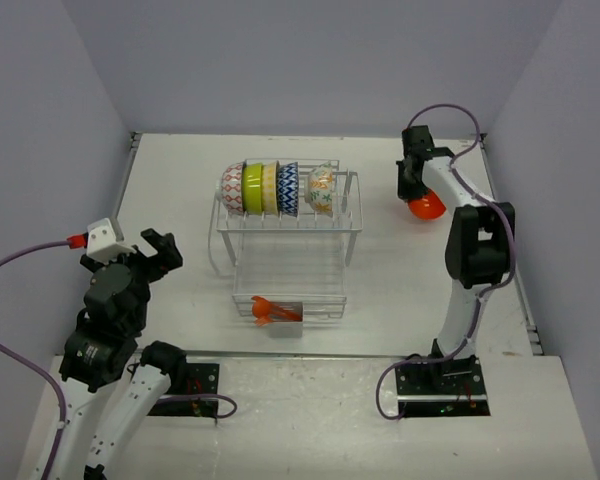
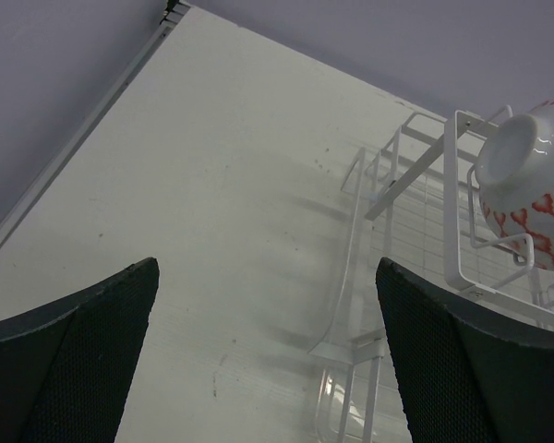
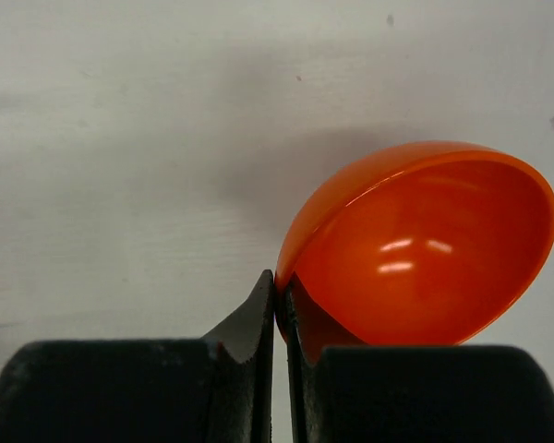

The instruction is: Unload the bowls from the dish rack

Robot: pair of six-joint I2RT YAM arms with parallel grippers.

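Orange bowl (image 3: 425,249), rim pinched in the closed right gripper (image 3: 279,305), hangs over the table (image 1: 380,290) at three o'clock of the dish rack (image 1: 280,265), between it and the table's right edge. Five bowls (image 1: 275,188) stand on edge on its upper shelf, the row running nine-to-three, mouths toward three. Left gripper (image 1: 152,255), spread wide and empty, sits at eight o'clock.

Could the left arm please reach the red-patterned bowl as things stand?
Probably yes: the left end effector is open and empty, and the bowl sits at the rack's left end with nothing between.
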